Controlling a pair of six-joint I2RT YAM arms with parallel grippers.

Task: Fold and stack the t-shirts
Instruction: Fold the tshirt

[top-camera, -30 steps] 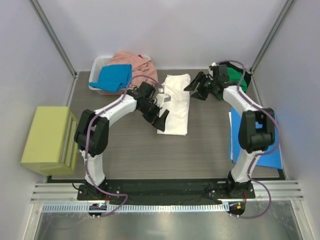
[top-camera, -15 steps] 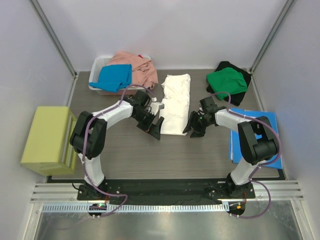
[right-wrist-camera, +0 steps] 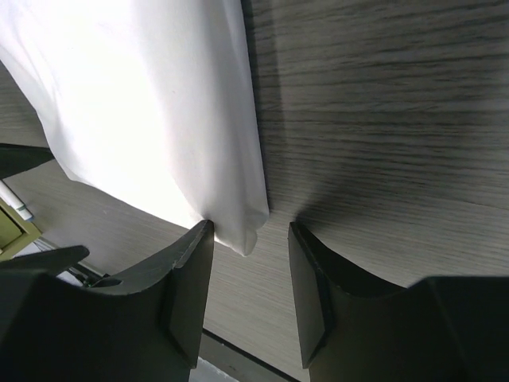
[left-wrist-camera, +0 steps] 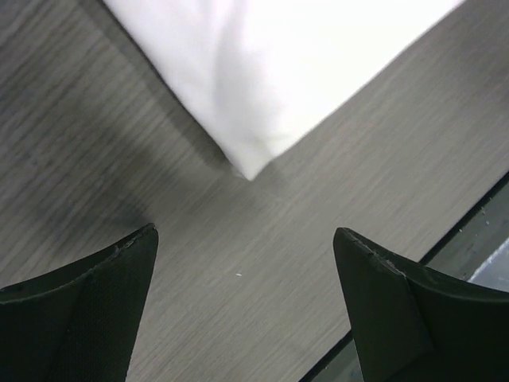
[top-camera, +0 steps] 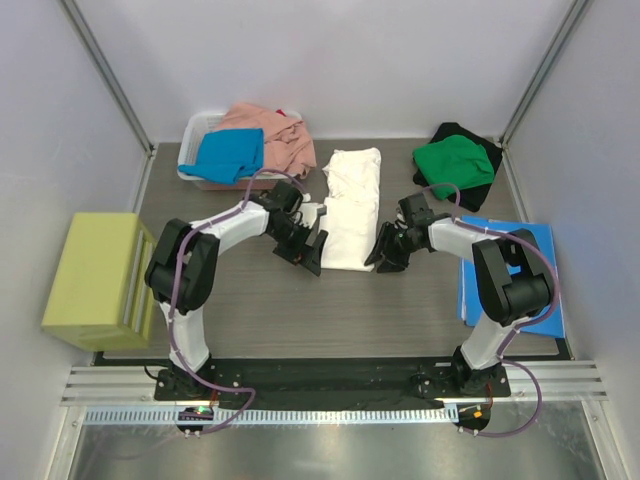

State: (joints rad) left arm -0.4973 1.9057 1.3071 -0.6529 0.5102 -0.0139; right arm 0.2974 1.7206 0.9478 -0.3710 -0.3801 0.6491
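My right fingers (right-wrist-camera: 184, 298) have come down from further back and, half closed, straddle the near right corner of the folded white cotton t-shirt (top-camera: 352, 200) mid-tabletop (top-camera: 250, 300), not yet pinching. My left fingers (left-wrist-camera: 75, 314) gape empty by the other near corner. Crosswise fold next, I reckon.

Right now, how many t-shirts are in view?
5: white t-shirt mid-table; green t-shirt on black t-shirt, far right; bright blue t-shirt and salmon pink t-shirt in the basket, far left. Others may be hidden there.
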